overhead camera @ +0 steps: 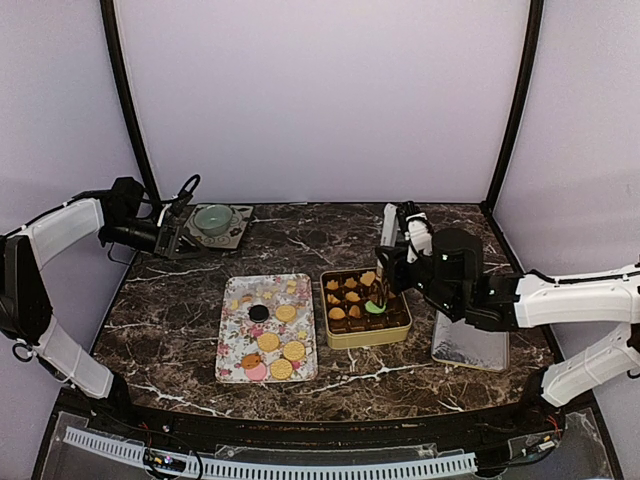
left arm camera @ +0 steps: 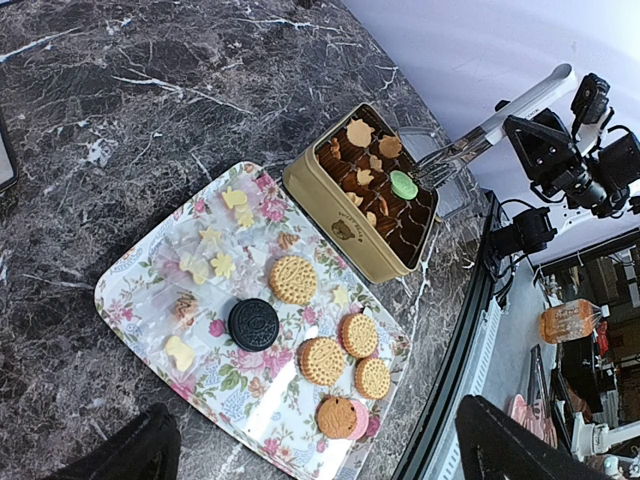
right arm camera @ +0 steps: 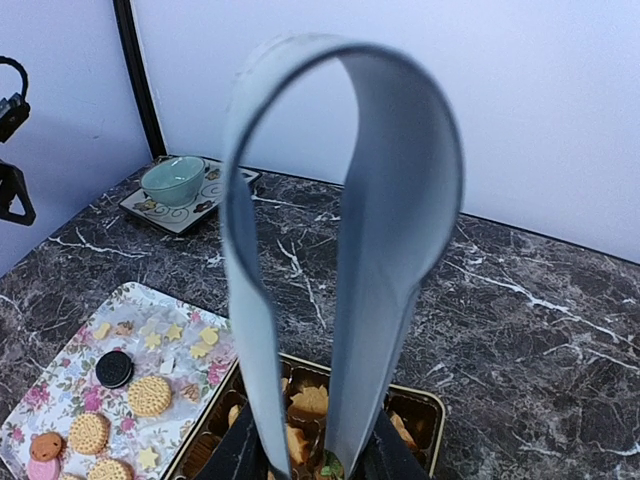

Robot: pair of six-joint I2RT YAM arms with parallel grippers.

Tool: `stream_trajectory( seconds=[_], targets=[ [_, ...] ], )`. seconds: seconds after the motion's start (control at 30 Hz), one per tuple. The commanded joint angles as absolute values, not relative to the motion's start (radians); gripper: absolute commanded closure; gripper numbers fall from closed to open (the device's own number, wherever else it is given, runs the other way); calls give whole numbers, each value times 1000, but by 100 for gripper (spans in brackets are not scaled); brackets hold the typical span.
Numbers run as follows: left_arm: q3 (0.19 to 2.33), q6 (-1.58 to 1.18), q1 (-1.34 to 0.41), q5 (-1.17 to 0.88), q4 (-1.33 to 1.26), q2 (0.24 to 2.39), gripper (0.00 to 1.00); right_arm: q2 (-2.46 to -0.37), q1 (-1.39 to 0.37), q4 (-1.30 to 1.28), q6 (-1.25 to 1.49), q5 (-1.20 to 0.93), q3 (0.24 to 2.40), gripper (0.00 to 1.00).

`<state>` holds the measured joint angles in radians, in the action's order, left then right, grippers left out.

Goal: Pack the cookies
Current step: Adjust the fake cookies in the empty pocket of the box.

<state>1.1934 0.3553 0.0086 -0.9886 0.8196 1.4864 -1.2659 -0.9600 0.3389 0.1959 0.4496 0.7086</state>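
Note:
Several round golden cookies (overhead camera: 270, 342), one dark brown (overhead camera: 258, 312) and one pink, lie on the flower-patterned tray (overhead camera: 232, 350); they also show in the left wrist view (left arm camera: 322, 360) and the right wrist view (right arm camera: 150, 395). My right gripper (overhead camera: 397, 263) is shut on silver tongs (overhead camera: 389, 228) whose tips are at a green cookie (overhead camera: 375, 307) in the gold tin (overhead camera: 368, 339). The tin (left arm camera: 330, 215) holds several small biscuits in brown cups. The tongs (right arm camera: 400, 200) fill the right wrist view. My left gripper (overhead camera: 175, 225) is open and empty at the far left.
A green bowl (overhead camera: 213, 218) sits on a patterned square mat at the back left, beside my left gripper. A silver tin lid (overhead camera: 470, 348) lies right of the tin under my right arm. Black frame posts stand at both back corners.

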Motion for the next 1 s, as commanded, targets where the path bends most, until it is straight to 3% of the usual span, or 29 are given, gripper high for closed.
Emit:
stream_trajectory(
  seconds=[0.0, 0.47, 0.97],
  targets=[
    [1188, 355, 13, -1009, 830, 1476, 1, -1282, -953, 396, 199, 471, 699, 73],
    [1202, 347, 14, -1007, 833, 1476, 1, -1378, -936, 449, 165, 493, 733, 81],
    [1203, 352, 12, -1009, 836, 1477, 1, -1315, -923, 410, 137, 423, 776, 80]
  ],
)
